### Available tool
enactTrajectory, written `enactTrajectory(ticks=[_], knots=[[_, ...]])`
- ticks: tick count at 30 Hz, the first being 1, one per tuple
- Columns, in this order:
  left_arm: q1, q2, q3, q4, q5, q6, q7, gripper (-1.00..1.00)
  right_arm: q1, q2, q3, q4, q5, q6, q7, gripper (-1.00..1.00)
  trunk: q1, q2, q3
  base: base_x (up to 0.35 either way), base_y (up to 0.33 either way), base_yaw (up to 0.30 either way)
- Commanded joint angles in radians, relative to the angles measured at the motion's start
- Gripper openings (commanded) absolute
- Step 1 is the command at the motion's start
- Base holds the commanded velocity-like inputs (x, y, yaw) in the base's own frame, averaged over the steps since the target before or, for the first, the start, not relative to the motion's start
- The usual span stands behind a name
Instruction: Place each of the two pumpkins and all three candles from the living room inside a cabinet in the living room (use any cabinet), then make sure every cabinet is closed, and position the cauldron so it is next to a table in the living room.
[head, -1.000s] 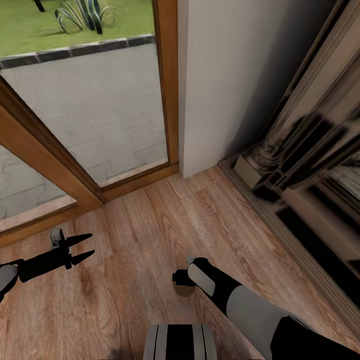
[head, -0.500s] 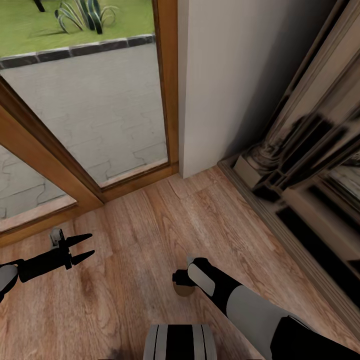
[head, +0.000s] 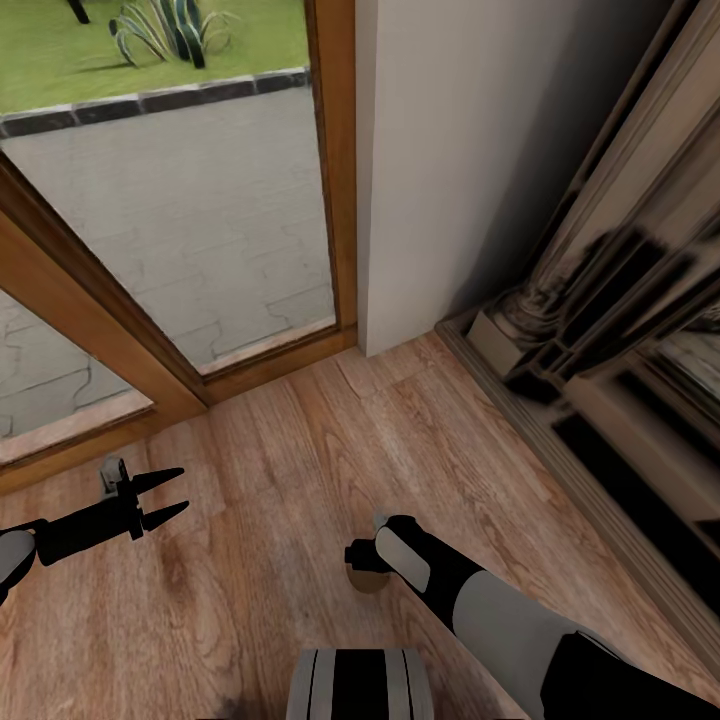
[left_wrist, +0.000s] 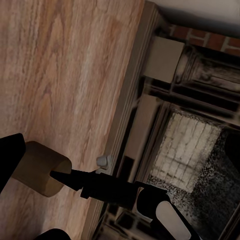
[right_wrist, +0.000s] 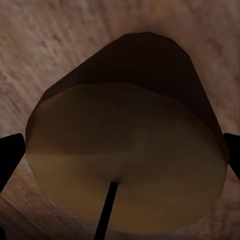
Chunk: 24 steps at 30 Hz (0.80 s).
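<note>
On the left, the left hand (head: 170, 494) hangs low over the wood floor (head: 300, 450) with its two fingers spread apart and nothing in them. It is well away from the candle (head: 368, 578). Further right, the right hand (head: 362, 556) is right on top of that candle, which stands upright on the floor, its long way pointing up. In the right wrist view the candle's (right_wrist: 125, 160) flat tan top is very close, with a dark finger on each side. I cannot tell if the fingers are pressing it yet. So the right arm is the one to lift it. Glass doors (head: 180, 220) stand ahead, a pale wall (head: 470, 150) beside them, and a fireplace (head: 600, 330) on the right.
</note>
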Motion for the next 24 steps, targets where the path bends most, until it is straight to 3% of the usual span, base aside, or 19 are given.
enactTrajectory(ticks=[1, 13, 22, 24], knots=[[-0.001, 0.001, -0.003, 0.001, 0.002, 0.003, -0.004, 1.0, -0.001, 0.0, 0.004, 0.0, 0.005, 0.004, -0.009, -1.0, 0.0, 0.0, -0.001, 0.0, 0.0, 0.0], [-0.001, 0.0, -0.003, -0.007, 0.002, 0.003, -0.004, 1.0, -0.001, 0.0, 0.004, 0.0, 0.005, 0.004, -0.008, -1.0, 0.0, 0.0, -0.001, 0.0, 0.0, 0.0], [-0.001, 0.0, -0.003, -0.01, 0.0, 0.003, -0.004, 1.0, -0.001, 0.0, 0.004, 0.0, 0.006, 0.004, -0.007, -1.0, -0.004, 0.002, 0.034, 0.0, 0.0, 0.0], [-0.001, 0.0, -0.002, -0.009, -0.015, 0.003, -0.003, 1.0, -0.001, 0.0, 0.004, -0.001, 0.006, 0.004, -0.008, -1.0, -0.005, 0.002, 0.042, 0.0, 0.0, 0.0]])
